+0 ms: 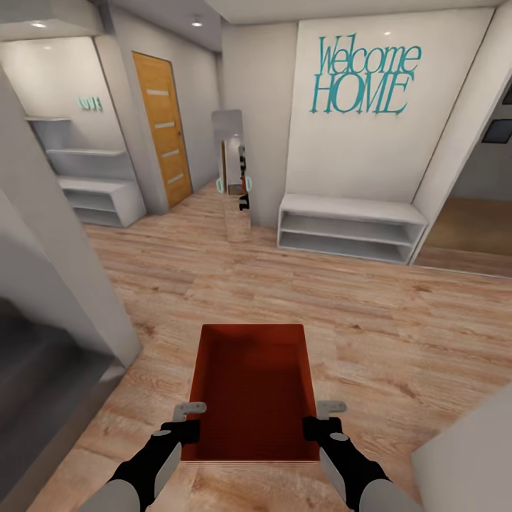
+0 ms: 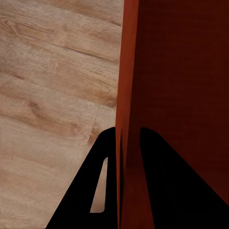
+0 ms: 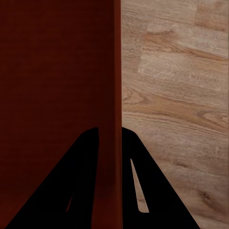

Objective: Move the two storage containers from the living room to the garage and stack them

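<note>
An orange-red storage container (image 1: 250, 387) is held above the light wood plank floor (image 1: 398, 320) by both grippers. The left gripper (image 1: 190, 421) is clamped on the container's left wall (image 2: 125, 95), one finger on each side of it. The right gripper (image 1: 321, 419) is closed on the right wall (image 3: 117, 86) in the same way. Beyond the container, a white shelf bench (image 1: 350, 227) is seen under the "Welcome HOME" lettering (image 1: 364, 75).

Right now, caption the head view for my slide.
Both hands, left and right, carry an orange-red storage container through a wood-floored hallway.
</note>
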